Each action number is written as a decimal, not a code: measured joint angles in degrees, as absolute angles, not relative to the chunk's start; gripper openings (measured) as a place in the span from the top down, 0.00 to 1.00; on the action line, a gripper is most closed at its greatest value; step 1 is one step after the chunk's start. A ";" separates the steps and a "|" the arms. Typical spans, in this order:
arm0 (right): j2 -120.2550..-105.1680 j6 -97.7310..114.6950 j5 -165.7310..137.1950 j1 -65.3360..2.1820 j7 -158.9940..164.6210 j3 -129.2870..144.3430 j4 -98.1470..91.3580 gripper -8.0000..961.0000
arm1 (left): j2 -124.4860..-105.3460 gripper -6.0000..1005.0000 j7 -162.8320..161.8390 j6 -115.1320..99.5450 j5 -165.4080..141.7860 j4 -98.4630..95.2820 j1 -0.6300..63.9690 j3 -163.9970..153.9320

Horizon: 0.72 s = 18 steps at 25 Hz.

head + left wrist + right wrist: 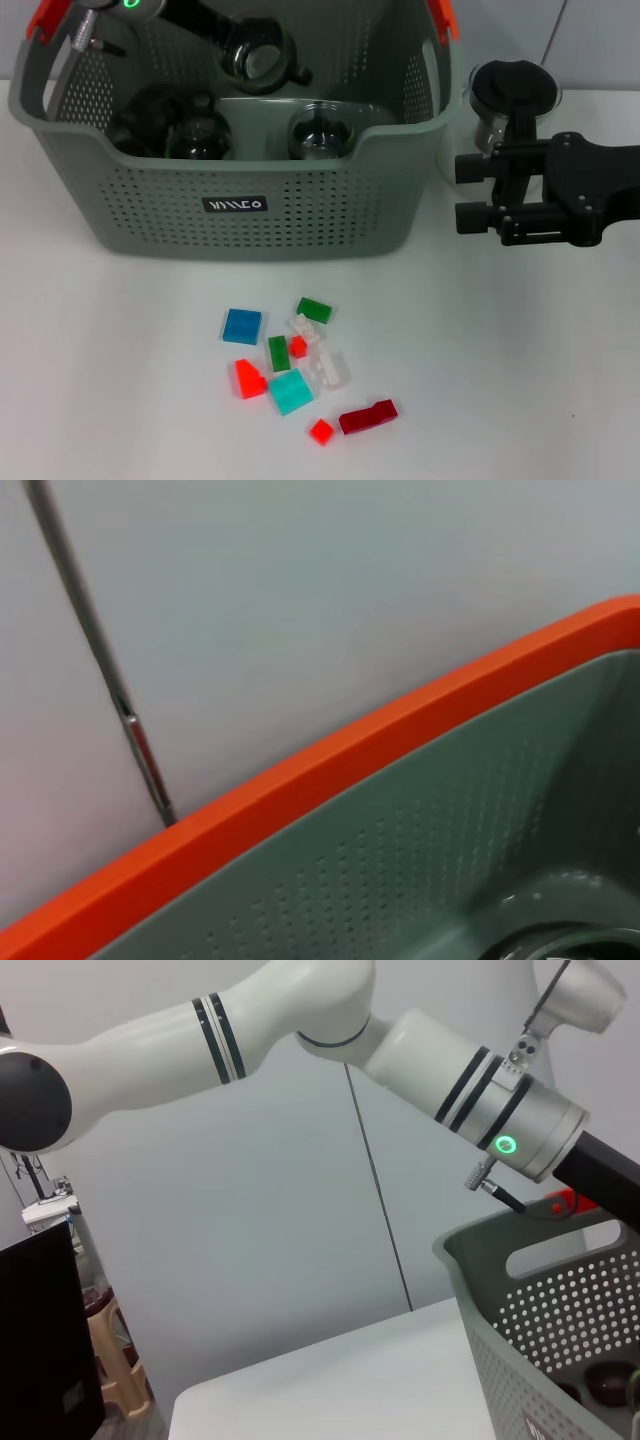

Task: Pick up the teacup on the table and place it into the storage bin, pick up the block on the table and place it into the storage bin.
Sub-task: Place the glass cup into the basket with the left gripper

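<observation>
The grey storage bin (240, 205) stands at the back of the white table (120, 380). My left gripper (262, 58) reaches down into the bin from the back left and is shut on a clear glass teacup (258, 62), held tilted above the bin floor. Two more glass teacups (200, 135) rest inside, near the front wall. Several small blocks lie in front of the bin, among them a blue block (242, 326), a cyan one (291, 391) and a dark red one (368, 416). My right gripper (468, 192) hovers open to the right of the bin.
A clear glass pitcher with a black lid (515, 90) stands right behind the right gripper. The bin's orange rim (330, 770) crosses the left wrist view. A black cabinet and a stool (110, 1345) stand beyond the table's far edge.
</observation>
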<state>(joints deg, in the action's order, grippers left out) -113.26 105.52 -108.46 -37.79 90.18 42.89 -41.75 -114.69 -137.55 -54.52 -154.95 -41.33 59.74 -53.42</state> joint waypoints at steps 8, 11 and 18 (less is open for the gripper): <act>-113.44 105.56 -108.46 -37.69 90.08 43.37 -41.74 0.27 | -116.84 0.94 -137.91 -51.20 -159.18 -40.83 60.02 -53.44; -113.47 105.57 -108.46 -37.77 90.06 43.53 -41.74 0.27 | -116.95 0.94 -137.92 -49.97 -159.61 -39.33 60.04 -53.44; -113.41 105.50 -108.46 -37.82 89.99 43.53 -41.74 0.27 | -117.58 0.94 -137.95 -47.83 -160.12 -38.33 60.05 -53.44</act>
<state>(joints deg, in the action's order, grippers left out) -113.41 105.50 -108.46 -37.82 90.00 43.53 -41.74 -117.58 -137.95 -47.83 -160.12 -38.34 60.05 -53.44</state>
